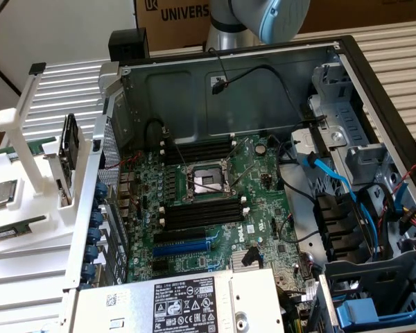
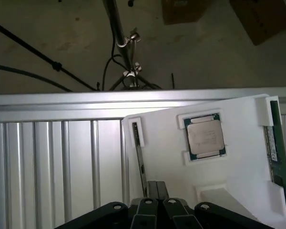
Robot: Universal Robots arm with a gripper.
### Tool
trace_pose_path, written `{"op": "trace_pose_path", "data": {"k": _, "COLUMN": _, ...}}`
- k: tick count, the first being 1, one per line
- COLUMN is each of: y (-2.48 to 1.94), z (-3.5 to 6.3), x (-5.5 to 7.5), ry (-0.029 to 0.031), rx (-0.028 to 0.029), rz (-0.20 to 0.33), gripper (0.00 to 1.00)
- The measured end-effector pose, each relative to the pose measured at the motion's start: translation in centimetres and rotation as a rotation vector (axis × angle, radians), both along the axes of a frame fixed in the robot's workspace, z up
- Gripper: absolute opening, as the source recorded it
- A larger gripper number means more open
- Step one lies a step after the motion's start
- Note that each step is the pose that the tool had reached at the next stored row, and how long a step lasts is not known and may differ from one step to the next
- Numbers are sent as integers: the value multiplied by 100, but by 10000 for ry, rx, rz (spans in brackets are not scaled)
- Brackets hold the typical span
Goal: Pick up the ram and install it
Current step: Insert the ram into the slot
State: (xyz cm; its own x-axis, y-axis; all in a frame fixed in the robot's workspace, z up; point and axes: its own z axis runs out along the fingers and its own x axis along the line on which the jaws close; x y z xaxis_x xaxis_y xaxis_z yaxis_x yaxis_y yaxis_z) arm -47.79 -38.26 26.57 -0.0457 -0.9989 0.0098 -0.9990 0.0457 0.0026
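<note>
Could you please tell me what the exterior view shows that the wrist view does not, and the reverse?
Exterior view: the open computer case, its motherboard with black memory slots, and the arm above. Wrist view: the shut gripper over the white holder, and a stand on the floor. Shared: that holder, the silver processor chip and the ram lying on it.

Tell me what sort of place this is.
Probably a robotics lab bench for computer assembly: an open computer case with its motherboard exposed, and a white parts tray holding the ram and a processor chip.
</note>
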Motion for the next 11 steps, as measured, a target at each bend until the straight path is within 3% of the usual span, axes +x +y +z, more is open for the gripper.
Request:
{"op": "trace_pose_path", "data": {"k": 1, "y": 1, "z": -1, "x": -26, "ry": -178, "rx": -224, "rz": 0, "gripper": 11}}
{"op": "trace_pose_path", "data": {"k": 2, "y": -1, "z": -1, "x": -32, "ry": -370, "rx": -363, "rz": -1, "gripper": 11}}
{"op": "trace_pose_path", "data": {"k": 4, "y": -5, "z": -7, "x": -32, "ry": -537, "rx": -400, "rz": -3, "gripper": 11}}
{"op": "trace_pose_path", "data": {"k": 6, "y": -12, "z": -15, "x": -31, "ry": -706, "rx": -403, "rz": -6, "gripper": 11}}
{"op": "trace_pose_path", "data": {"k": 7, "y": -19, "z": -33, "x": -32, "ry": -820, "rx": -403, "rz": -10, "gripper": 11}}
{"op": "trace_pose_path", "data": {"k": 10, "y": -22, "z": -77, "x": -34, "ry": -821, "rx": -393, "rz": -9, "gripper": 11}}
{"op": "trace_pose_path", "data": {"k": 11, "y": -24, "z": -95, "x": -38, "ry": -824, "rx": -358, "rz": -12, "gripper": 11}}
